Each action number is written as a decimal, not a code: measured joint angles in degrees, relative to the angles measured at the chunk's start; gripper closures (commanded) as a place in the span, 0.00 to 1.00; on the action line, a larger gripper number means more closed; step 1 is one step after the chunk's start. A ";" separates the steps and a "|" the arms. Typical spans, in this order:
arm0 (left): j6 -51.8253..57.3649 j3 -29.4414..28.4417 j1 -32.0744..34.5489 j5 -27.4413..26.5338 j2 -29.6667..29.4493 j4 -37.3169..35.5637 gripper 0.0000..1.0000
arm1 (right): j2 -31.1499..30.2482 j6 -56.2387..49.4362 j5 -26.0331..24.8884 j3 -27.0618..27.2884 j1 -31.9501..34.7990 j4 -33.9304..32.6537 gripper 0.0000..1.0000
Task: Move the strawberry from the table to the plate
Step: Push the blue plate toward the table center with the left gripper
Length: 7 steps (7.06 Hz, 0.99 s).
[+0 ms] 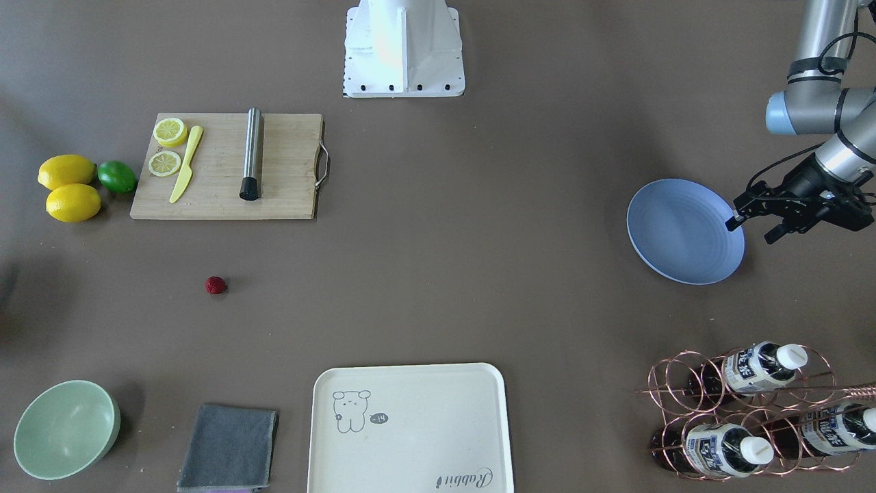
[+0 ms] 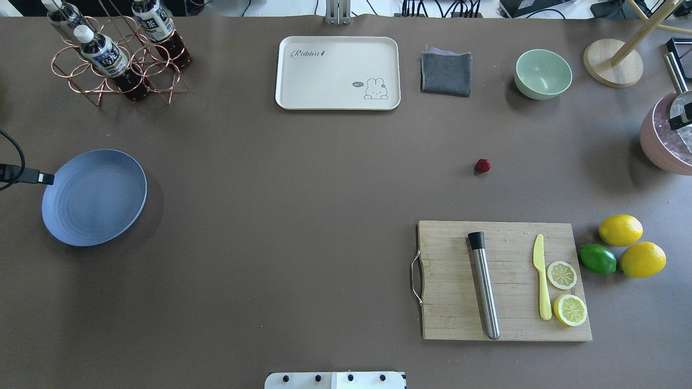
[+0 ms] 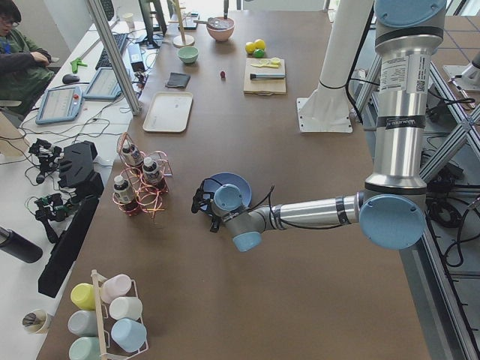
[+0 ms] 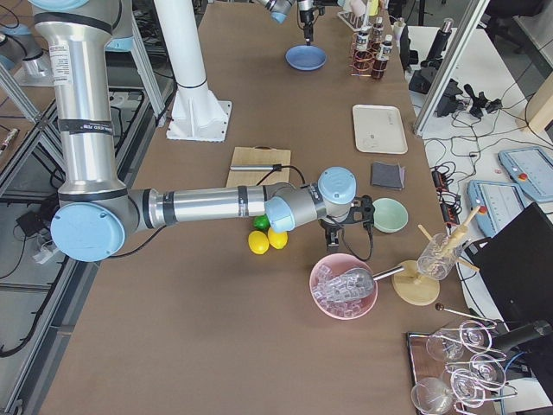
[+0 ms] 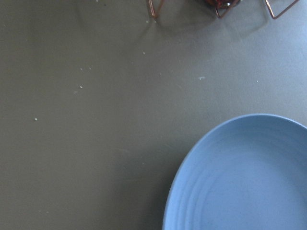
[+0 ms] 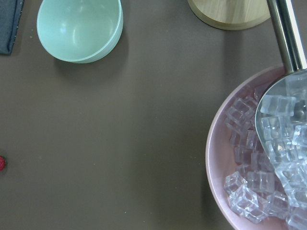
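Observation:
The strawberry (image 1: 216, 285) is small and dark red. It lies alone on the brown table (image 1: 438, 274), between the cutting board and the green bowl, and also shows in the overhead view (image 2: 483, 166) and at the left edge of the right wrist view (image 6: 1, 163). The blue plate (image 1: 684, 233) sits empty at the far end (image 2: 94, 197). My left gripper (image 1: 751, 231) hovers open at the plate's rim and holds nothing. My right gripper (image 4: 347, 229) hangs near the pink ice bowl. It is open.
A bamboo cutting board (image 2: 505, 281) carries lemon slices, a yellow knife and a steel rod. Two lemons (image 2: 620, 229) and a lime lie beside it. A green bowl (image 2: 543, 73), grey cloth (image 2: 446, 73), cream tray (image 2: 338, 73), bottle rack (image 2: 116, 59) and ice bowl (image 6: 259, 158) line the edges.

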<state>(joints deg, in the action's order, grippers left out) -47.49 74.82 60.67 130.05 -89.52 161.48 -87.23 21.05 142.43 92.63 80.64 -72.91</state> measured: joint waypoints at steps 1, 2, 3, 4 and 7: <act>-0.11 -0.21 -0.95 -0.24 -0.01 1.05 0.30 | -0.05 0.11 -0.12 -0.05 0.00 -0.02 0.00; -0.14 -0.71 -1.88 -0.41 0.00 2.04 0.30 | -0.01 0.18 -0.23 -0.21 -0.02 -0.03 0.00; 0.03 -1.28 -2.36 -0.47 -0.01 2.50 0.31 | 0.07 0.21 -0.28 -0.37 -0.03 -0.03 0.00; 0.14 -1.55 -2.58 -0.47 -0.03 2.69 0.53 | 0.10 0.22 -0.30 -0.42 -0.04 -0.04 0.00; 0.03 -1.73 -2.69 -0.25 0.09 2.69 1.00 | 0.13 0.31 -0.31 -0.32 -0.04 -0.04 0.00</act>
<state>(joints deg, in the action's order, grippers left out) -47.46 73.09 57.97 129.81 -89.43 164.17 -87.10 21.35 142.12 92.32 80.60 -72.95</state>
